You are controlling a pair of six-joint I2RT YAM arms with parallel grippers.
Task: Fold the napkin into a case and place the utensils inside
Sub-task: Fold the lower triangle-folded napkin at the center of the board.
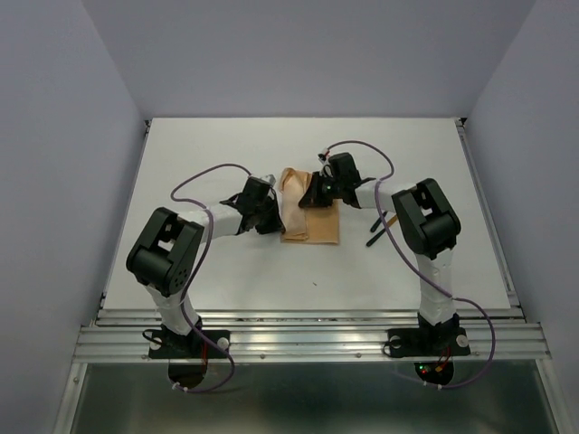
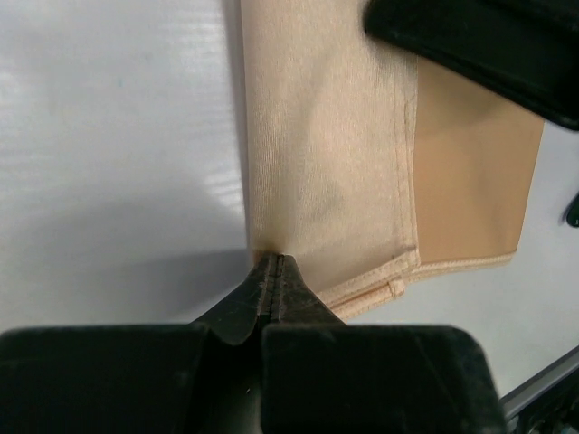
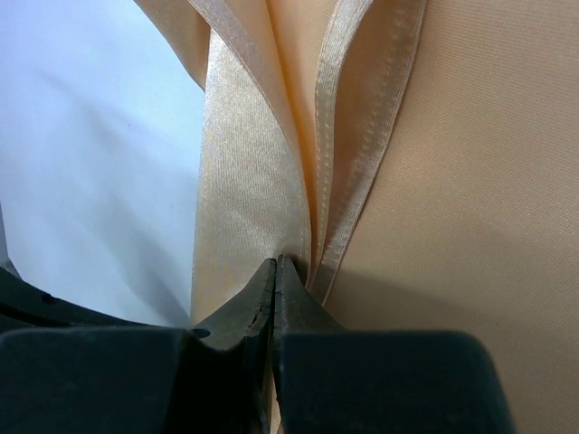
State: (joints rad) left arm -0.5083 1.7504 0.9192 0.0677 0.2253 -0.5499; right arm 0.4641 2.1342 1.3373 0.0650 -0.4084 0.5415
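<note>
The peach-orange napkin (image 1: pixel 310 220) lies partly folded in the middle of the table, its left layers lifted and bunched. My left gripper (image 1: pixel 277 213) is at its left edge and shut on that edge; in the left wrist view the jaws (image 2: pixel 274 263) pinch the cloth (image 2: pixel 326 163) at a near corner. My right gripper (image 1: pixel 309 193) comes in from the right over the napkin's far part, shut on a raised fold (image 3: pixel 258 181) with hemmed layers beside its tips (image 3: pixel 276 266). The utensils (image 1: pixel 375 229) show only as thin dark handles and an orange-brown one on the table right of the napkin.
Purple cables (image 1: pixel 208 174) loop over both arms. The right arm's black body (image 2: pixel 488 45) crosses the top of the left wrist view. A raised metal rail (image 1: pixel 308 342) runs along the table's near edge, and white walls close the sides and back.
</note>
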